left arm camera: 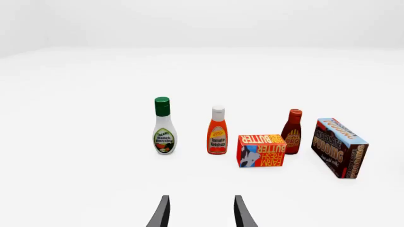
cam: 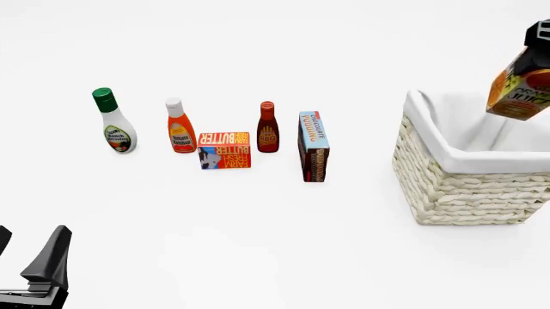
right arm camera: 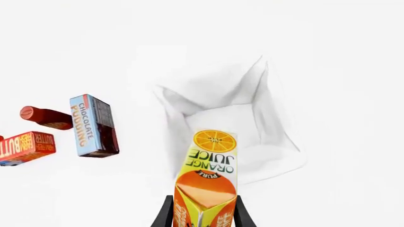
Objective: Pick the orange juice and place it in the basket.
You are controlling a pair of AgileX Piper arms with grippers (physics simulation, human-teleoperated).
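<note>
Front view, item by item, for you at the controls. Right gripper [cam: 540, 40]: at the upper right edge of the frame, mostly cut off, clamped on the orange juice [cam: 519, 85]; your carton hangs tilted in the air above the basket [cam: 468, 193], clear of the liner. Basket: cream wicker with white cloth lining, right side of the frame, partly cut by the right edge.

Left gripper [cam: 26, 254]: lower left corner, fingers spread apart and empty, well apart from all the groceries.

Row of groceries, left half of the frame, upper middle, reading left to right: ranch dressing bottle [cam: 113, 121] (green cap), upright; ketchup bottle [cam: 180, 126] (white cap), upright; butter box [cam: 224, 150], just in front of the row, between the ketchup and the next bottle; BBQ sauce bottle [cam: 267, 127], dark red, upright; chocolate pudding box [cam: 313, 146], standing on its narrow edge, nearest the basket yet well apart from it.

Right wrist view: juice carton [right arm camera: 206, 182] sits between the two dark fingers [right arm camera: 165, 213] at bottom centre, with the liner's white opening behind it.

Left wrist view: both fingers [left arm camera: 162, 213] parted at the bottom edge, nothing between them.
</note>
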